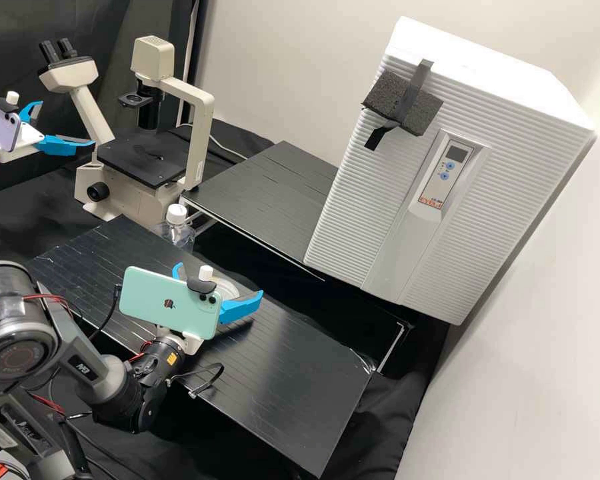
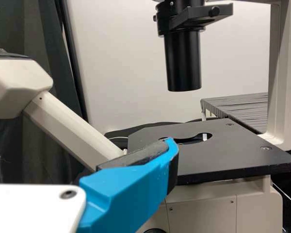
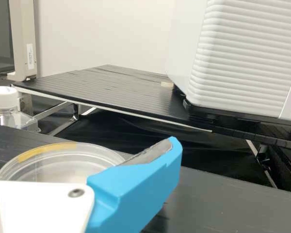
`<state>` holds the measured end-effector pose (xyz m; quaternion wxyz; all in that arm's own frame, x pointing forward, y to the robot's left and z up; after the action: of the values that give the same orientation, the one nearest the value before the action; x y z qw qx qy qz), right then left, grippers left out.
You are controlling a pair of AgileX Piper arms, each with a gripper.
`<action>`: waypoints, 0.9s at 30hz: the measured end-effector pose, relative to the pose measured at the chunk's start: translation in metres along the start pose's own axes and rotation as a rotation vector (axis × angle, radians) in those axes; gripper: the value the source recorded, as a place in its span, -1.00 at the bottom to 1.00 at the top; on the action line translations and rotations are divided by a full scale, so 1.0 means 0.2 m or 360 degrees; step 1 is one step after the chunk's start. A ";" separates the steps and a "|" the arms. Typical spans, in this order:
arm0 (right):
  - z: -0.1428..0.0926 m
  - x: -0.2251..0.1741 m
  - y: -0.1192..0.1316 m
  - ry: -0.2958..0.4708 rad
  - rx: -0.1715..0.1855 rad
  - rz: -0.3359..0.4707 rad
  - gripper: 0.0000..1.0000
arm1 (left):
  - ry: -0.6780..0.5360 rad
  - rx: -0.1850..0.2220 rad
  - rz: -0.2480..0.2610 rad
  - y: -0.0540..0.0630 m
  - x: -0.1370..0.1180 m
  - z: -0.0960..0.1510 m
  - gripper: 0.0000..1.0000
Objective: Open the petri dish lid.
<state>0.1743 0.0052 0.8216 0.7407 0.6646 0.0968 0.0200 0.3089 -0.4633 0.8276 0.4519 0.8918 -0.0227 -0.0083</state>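
Note:
The clear petri dish (image 1: 227, 287) lies on the black bench board, partly hidden by my right gripper (image 1: 221, 280), whose fingers stand wide apart near it. In the right wrist view, the round dish (image 3: 63, 160) has a yellow strip along its rim; one blue finger of my right gripper (image 3: 136, 189) covers part of its edge. Whether finger and dish touch, I cannot tell. Far from the dish, my left gripper (image 1: 67, 123) hangs open at the upper left, in front of the microscope. One finger of the left gripper (image 2: 131, 189) appears in the left wrist view.
Behind the board (image 1: 300, 373) stand a white-capped clear bottle (image 1: 178, 230) and a microscope (image 1: 197, 133) with a black stage (image 2: 218, 153). A raised black shelf (image 1: 267, 200) runs back beside a large white ribbed box (image 1: 373, 180). A cable (image 1: 210, 379) hangs near the right arm.

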 end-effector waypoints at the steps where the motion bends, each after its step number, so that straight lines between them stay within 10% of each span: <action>1: 0.00 0.00 0.00 0.0003 0.0000 0.0002 1.00 | 0.0000 0.0000 0.0000 0.00 0.00 0.00 1.00; 23: 0.01 -0.02 -0.02 -0.0005 -0.0007 -0.0041 1.00 | 0.0000 0.0000 0.0000 0.00 0.00 0.00 1.00; 24: 0.01 -0.02 -0.02 -0.0008 -0.0007 -0.0038 -1.00 | 0.0000 0.0000 0.0000 0.00 0.00 0.00 1.00; 27: 0.01 -0.02 -0.02 -0.0010 -0.0007 -0.0037 -1.00 | 0.0000 0.0000 0.0000 0.00 0.00 0.00 1.00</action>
<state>0.1700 0.0024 0.8186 0.7426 0.6618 0.1021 0.0095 0.3089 -0.4633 0.8276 0.4519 0.8918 -0.0227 -0.0083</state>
